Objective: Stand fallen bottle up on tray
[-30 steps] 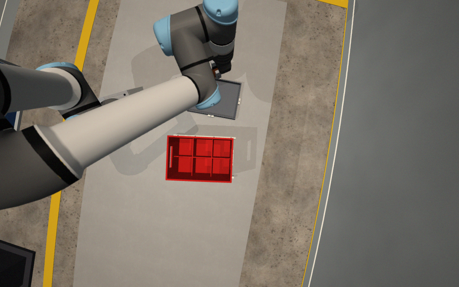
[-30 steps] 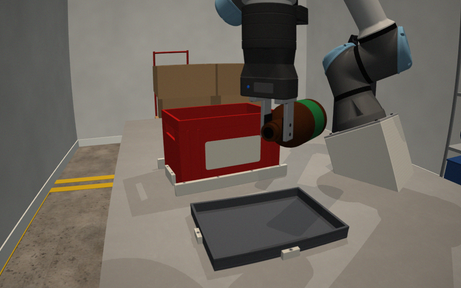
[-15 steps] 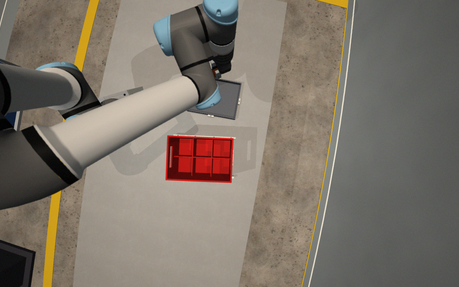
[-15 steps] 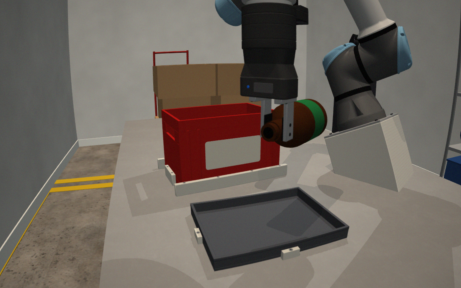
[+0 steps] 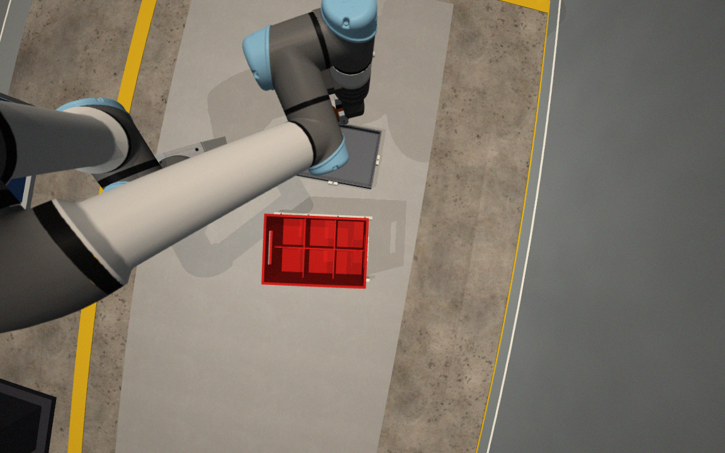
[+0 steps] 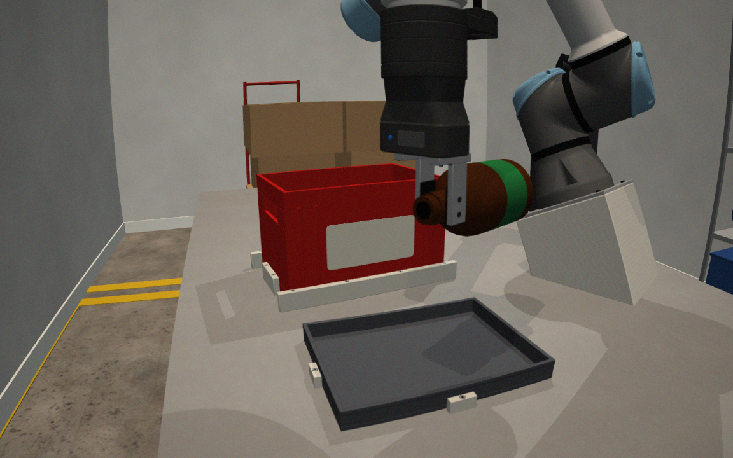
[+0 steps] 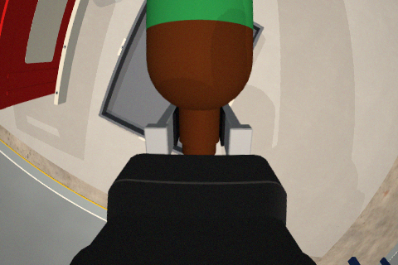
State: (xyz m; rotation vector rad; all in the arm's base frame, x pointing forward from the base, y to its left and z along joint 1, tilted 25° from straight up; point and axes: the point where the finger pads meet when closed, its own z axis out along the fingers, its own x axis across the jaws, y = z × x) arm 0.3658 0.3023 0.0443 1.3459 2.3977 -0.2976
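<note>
My gripper (image 6: 440, 213) is shut on the neck of a brown bottle (image 6: 480, 196) with a green band. The bottle lies roughly level, high in the air above the far side of the dark grey tray (image 6: 425, 359), its mouth towards the camera. In the wrist view the bottle (image 7: 199, 45) fills the middle, with its neck between my fingers and the tray (image 7: 138, 89) far below. In the overhead view the arm hides most of the bottle and part of the tray (image 5: 354, 157). The tray holds nothing.
A red crate (image 6: 352, 224) (image 5: 315, 250) with six compartments stands behind the tray, against white stop rails (image 6: 357, 284). The arm's white base block (image 6: 585, 245) stands at the right. Cardboard boxes and a shelf stand beyond the table.
</note>
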